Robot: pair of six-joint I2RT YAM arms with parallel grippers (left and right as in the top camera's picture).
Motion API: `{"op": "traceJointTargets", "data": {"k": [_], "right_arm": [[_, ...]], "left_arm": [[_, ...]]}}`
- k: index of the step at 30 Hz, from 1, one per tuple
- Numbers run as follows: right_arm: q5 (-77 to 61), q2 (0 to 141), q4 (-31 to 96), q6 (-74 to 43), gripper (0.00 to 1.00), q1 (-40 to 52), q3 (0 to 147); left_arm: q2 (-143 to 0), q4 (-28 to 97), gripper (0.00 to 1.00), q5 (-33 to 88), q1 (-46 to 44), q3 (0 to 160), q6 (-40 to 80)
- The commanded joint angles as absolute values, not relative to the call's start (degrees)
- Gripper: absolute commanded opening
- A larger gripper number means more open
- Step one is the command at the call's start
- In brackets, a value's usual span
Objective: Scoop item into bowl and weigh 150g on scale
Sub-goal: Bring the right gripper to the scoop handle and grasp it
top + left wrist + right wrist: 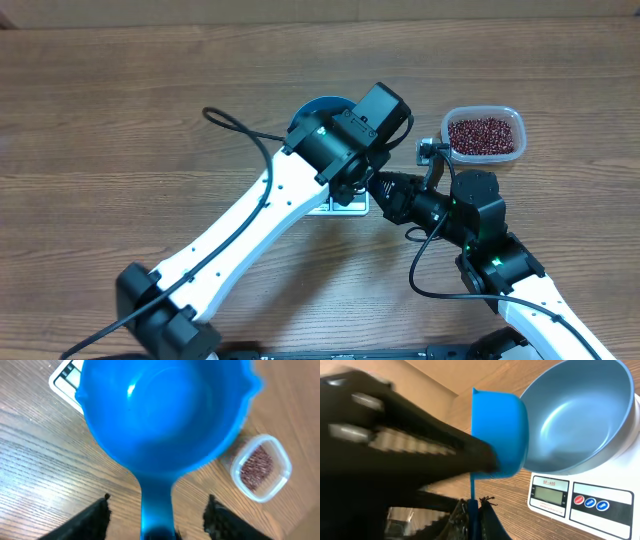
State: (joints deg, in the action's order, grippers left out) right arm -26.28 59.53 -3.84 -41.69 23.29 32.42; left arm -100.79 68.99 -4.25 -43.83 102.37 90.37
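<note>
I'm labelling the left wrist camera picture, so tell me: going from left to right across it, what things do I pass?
scale, only its corner showing → blue scoop → clear tub holding beans

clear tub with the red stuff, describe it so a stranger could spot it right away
On the brown wooden table, look to the right side, beyond the right arm. The clear rounded-rectangular plastic tub sits there alone, the only see-through container, holding small dark red-brown beans.
</note>
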Motion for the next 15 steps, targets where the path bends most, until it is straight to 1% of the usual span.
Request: {"op": "traceJointTargets", "data": {"k": [1,5,7,9,10,11,15], "right_arm": [[-25.56,59.57,-4.29,-42.00,0.04,23.11,34.30],[-25.56,59.48,-3.18,-41.95,0.04,23.11,35.73],[-25.56,59.48,-0.86,-41.52,0.04,23.05,37.78],[-25.50,59.46,3.11,-39.53,0.04,22.74,40.42],[-25.28,59.48,5.74,-38.57,0.04,22.41,41.98],[-24.10,59.46,11.22,-36.93,0.04,21.71,45.08],[-20.78,59.46,23.73,-32.38,0.04,20.10,52.77]], "left_arm": [[-92.68,68.90,0.70,-4.97,-42.13,103.74,85.76],[-86.00,69.01,0.89,-9.98,-42.06,103.74,80.90],[-82.81,69.32,0.92,-11.57,-42.04,103.74,77.41],[-80.51,70.04,0.97,-12.84,-42.04,103.74,74.35],[-79.48,70.54,0.98,-13.61,-42.04,103.74,72.44],[-78.06,71.77,1.00,-15.00,-42.02,103.72,68.84],[-77.36,74.35,1.00,-17.39,-42.02,103.70,61.21]]}}
